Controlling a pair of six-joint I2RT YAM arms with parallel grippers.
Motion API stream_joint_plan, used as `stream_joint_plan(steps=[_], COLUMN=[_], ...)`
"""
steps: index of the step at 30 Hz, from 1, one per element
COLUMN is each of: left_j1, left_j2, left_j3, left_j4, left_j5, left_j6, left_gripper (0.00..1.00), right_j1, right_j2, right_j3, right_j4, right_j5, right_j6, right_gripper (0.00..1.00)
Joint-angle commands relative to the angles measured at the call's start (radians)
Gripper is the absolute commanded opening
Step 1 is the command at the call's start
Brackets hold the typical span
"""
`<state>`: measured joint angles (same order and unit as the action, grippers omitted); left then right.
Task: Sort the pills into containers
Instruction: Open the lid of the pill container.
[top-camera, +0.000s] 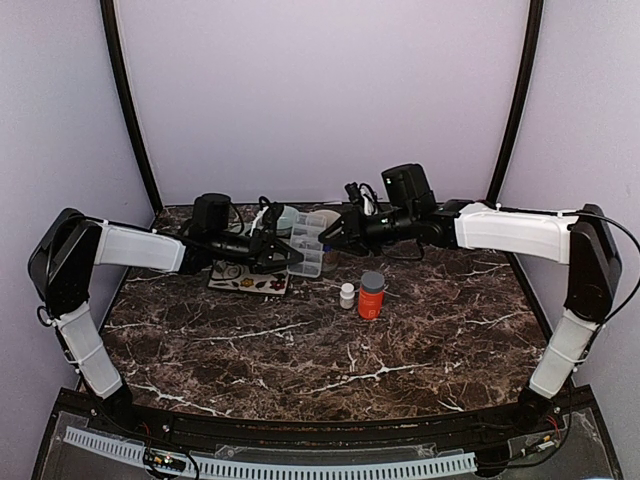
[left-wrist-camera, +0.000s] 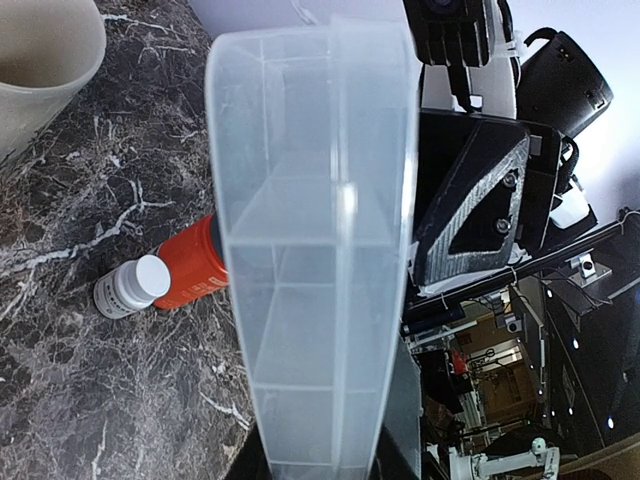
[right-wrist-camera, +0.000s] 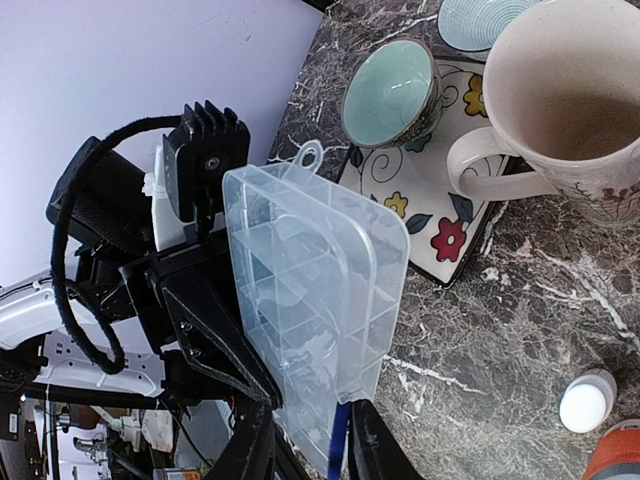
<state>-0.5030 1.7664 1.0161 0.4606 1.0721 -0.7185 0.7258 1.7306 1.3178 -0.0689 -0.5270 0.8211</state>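
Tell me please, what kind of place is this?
Probably a robotics lab cell: lilac backdrop, marble-pattern table, left tool holding a clear pill organiser, right tool closing on it, workshop clutter behind.

Left arm (top-camera: 130, 247) and right arm (top-camera: 510, 230): white shells, black joints. A black cable (right-wrist-camera: 66, 262) loops there. Small screws (left-wrist-camera: 508, 180) dot black plastic.

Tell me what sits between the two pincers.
The clear compartment box, gripped by the left pincer, with the right pincer closing on it. The top view shows this, and both wrist views show the box close up.
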Motion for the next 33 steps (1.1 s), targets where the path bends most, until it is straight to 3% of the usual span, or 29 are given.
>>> stream_joint_plan(steps=[1,21,33], left_j1=[0.000,-0.001,-0.003], left_j2=[-0.016,-0.004,-0.001], left_j3=[0.034,0.036,0.030], left_j4=[-0.008,-0.004,-0.018], left_j5=[0.000,0.018,0.018], left_j6=[0.016,0.016,0.027], left_gripper=[0.00,0.00,0.00], right_j1=[0.002,0.003,0.003], right_j2=[-0.027,0.041,0.049], right_j3=[-0.006,0.062,0.074], right_j4=[0.019,-0.057,-0.081], right_j5=[-0.013,-0.005,0.009], right_j6=[-0.009,-0.040,-0.049], right_gripper=[0.24,0.12,0.14])
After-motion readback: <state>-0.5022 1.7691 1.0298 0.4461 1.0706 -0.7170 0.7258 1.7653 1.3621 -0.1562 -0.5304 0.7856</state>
